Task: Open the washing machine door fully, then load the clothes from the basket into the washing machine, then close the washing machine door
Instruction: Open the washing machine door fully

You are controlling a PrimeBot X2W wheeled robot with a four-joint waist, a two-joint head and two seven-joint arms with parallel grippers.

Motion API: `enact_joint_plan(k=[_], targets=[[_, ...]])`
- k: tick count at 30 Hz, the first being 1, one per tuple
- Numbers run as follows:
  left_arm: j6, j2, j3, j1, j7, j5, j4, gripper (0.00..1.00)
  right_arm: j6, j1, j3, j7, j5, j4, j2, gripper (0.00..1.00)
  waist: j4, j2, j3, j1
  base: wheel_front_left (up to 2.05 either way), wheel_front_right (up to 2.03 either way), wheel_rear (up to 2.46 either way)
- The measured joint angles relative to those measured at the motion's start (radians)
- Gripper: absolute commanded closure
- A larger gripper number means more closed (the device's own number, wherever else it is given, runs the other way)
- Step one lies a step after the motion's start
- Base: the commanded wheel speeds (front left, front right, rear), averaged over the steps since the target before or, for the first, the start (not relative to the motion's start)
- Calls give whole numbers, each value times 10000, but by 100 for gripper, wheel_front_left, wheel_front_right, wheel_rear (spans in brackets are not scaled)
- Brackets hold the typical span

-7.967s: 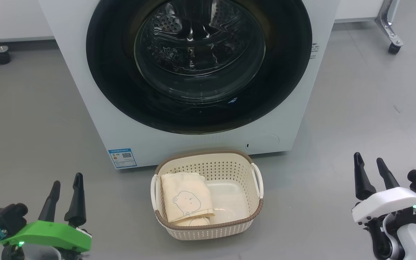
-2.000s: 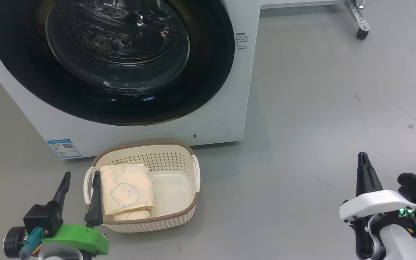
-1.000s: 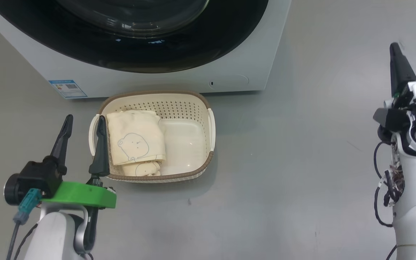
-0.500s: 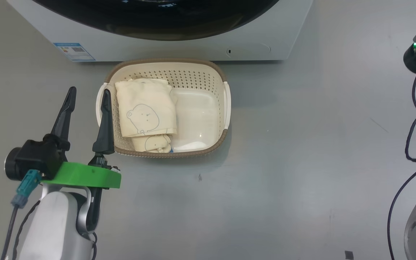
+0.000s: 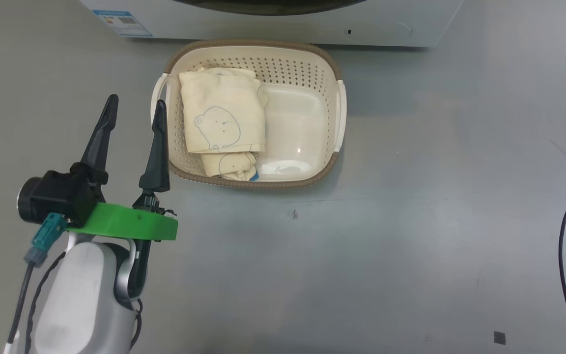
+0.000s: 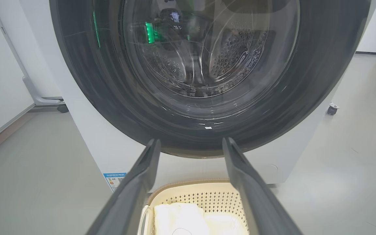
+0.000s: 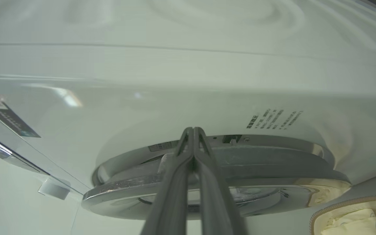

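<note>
The washing machine door (image 5: 263,4), cut off at the head view's top edge, is ajar. The left gripper (image 5: 136,100), jaws spread, hangs beside the basket (image 5: 329,164) of clothes (image 5: 221,113) on the floor (image 5: 410,221). The right gripper (image 7: 193,129), jaws closed and empty, is at the door's rim.

The washing machine (image 6: 90,137) has a smooth white shell with a soft sheen. Its door (image 6: 207,75) is glossy black round the rim and clear glass in the middle, full of reflections. Behind the glass the drum (image 6: 237,55) is shiny perforated steel. The basket (image 5: 288,69) is smooth cream plastic pierced with small holes, its brown rim textured like weave. The clothes (image 5: 221,118) are soft, matt cream cloth. The floor (image 5: 410,221) is smooth grey, faintly shiny and lightly scuffed. The left gripper (image 5: 135,101) has matt black fingers (image 5: 155,152) on a bright green plastic bracket (image 5: 126,223).
</note>
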Motion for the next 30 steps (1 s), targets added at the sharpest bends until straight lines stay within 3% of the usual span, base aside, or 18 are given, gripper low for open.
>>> enact_joint_plan(k=[14,30], targets=[[113,-40,-276,-316,0,-706,0,0,-119,-1090,562,583,-232,803,-192,100,889,0,673,1,0,0,0],[351,-48,-320,-322,0,-803,6,0,-96,-1453,798,1266,-286,1521,-541,100,1120,0,714,1,0,0,0]])
